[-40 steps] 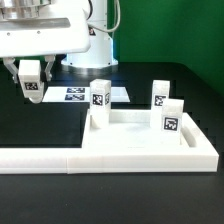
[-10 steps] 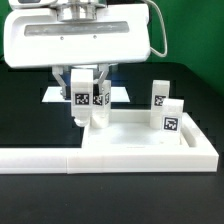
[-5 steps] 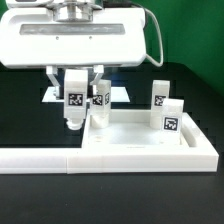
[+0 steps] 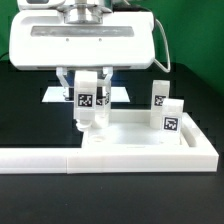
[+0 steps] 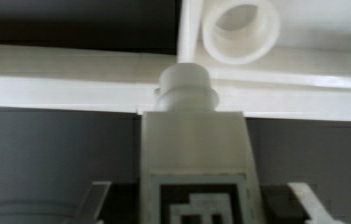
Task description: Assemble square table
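Observation:
My gripper (image 4: 88, 98) is shut on a white block leg (image 4: 90, 118) with a black-and-white tag, held upright over the tabletop's (image 4: 140, 143) corner at the exterior view's left. In the wrist view the leg (image 5: 193, 150) runs out from between my fingers (image 5: 108, 200), and its rounded peg tip (image 5: 186, 80) lies against the tabletop's rim (image 5: 83, 62). A corner hole (image 5: 243, 25) shows beyond the tip, off to one side. Another leg (image 4: 102, 97) stands just behind the held one, mostly hidden. Two more legs (image 4: 160, 93) (image 4: 171, 118) stand at the tabletop's right side.
A long white L-shaped barrier (image 4: 50, 160) lies along the front and wraps round the tabletop's right. The marker board (image 4: 58, 95) lies flat on the black table behind my gripper. The wide white gripper body fills the upper exterior view.
My gripper with the leg swung a little to the exterior view's left half a second ago and has come back right, over the tabletop's corner. The grip has not changed.

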Tool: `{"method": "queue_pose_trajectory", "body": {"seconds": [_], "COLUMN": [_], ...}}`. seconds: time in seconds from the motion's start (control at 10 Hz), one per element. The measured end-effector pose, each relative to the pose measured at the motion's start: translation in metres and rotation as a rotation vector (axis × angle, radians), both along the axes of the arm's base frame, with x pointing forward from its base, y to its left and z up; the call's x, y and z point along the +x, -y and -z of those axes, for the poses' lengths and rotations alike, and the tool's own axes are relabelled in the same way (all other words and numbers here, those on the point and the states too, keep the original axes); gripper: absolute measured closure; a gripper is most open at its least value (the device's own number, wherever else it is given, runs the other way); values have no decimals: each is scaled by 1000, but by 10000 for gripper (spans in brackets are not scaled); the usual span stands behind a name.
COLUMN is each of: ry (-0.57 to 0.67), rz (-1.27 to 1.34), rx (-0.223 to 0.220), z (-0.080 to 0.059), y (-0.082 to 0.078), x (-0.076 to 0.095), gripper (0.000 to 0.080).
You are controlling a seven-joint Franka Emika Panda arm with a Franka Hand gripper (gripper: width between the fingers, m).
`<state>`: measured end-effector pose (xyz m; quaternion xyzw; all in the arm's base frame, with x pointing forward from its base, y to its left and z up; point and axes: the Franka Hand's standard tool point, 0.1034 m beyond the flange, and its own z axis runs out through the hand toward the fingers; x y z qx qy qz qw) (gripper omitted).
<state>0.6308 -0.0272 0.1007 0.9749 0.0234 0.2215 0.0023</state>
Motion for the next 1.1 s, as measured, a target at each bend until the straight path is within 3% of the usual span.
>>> {"method": "queue_pose_trajectory", "body": {"seconds": [0.7, 1.1], "ry": [27, 16], "rz": [2, 6], "rx": [-8, 43], "z": [4, 13], "y": [1, -6], "x": [-2, -5], "gripper": [512, 512]}}
